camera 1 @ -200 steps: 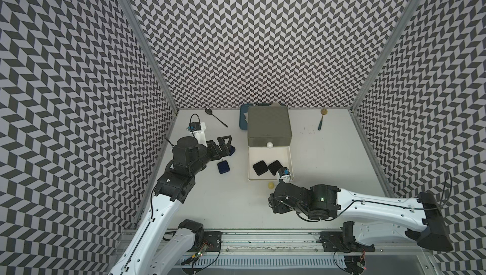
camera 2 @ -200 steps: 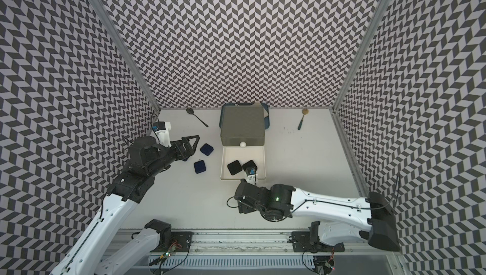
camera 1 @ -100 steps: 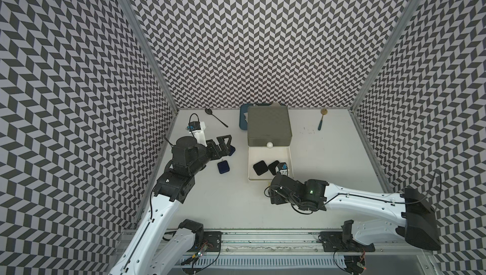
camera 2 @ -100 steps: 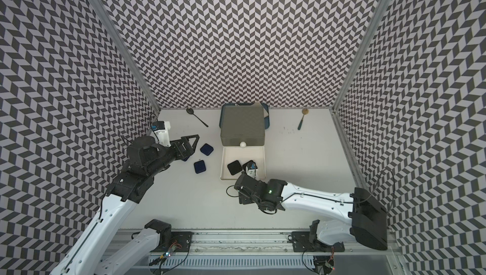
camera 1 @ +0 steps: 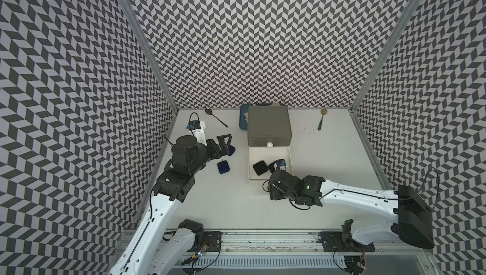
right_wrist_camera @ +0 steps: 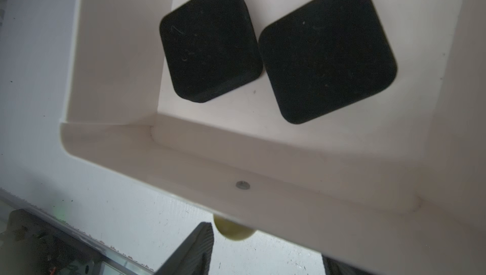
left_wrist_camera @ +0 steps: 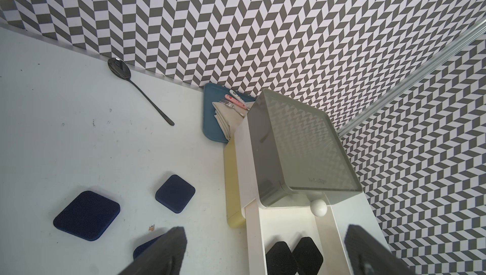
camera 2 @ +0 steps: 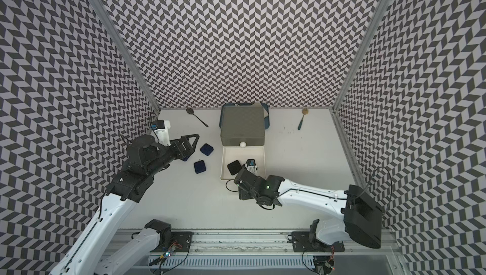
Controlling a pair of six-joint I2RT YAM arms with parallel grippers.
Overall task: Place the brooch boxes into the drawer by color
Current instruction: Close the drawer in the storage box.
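Note:
The drawer (camera 1: pixel 268 125) is a small chest with a grey top tier and a white ball knob (camera 1: pixel 269 144). Its white tier (camera 1: pixel 251 163) is pulled out toward me. Two black brooch boxes (right_wrist_camera: pixel 209 42) (right_wrist_camera: pixel 327 53) lie in it side by side. My right gripper (right_wrist_camera: pixel 267 243) is at the white tier's front wall, open, with the yellow knob (right_wrist_camera: pixel 232 233) between its fingers, close to one finger (right_wrist_camera: pixel 200 244). In a top view the right gripper (camera 1: pixel 271 181) is mostly hidden under its wrist. Navy brooch boxes (left_wrist_camera: pixel 86 214) (left_wrist_camera: pixel 175 193) lie on the table left of the chest. My left gripper (camera 1: pixel 224 145) hovers wide open over them and partly covers a third (left_wrist_camera: pixel 147 244).
A black spoon (camera 1: pixel 216 117) lies at the back left and a teal-handled spoon (camera 1: pixel 321 120) at the back right. A dark blue tray (left_wrist_camera: pixel 213 118) with a napkin and a fork sits behind the chest. Patterned walls close three sides.
My right gripper has moved down to the front of the pulled-out white tier and its jaws have narrowed around the yellow knob. The left arm has not moved.

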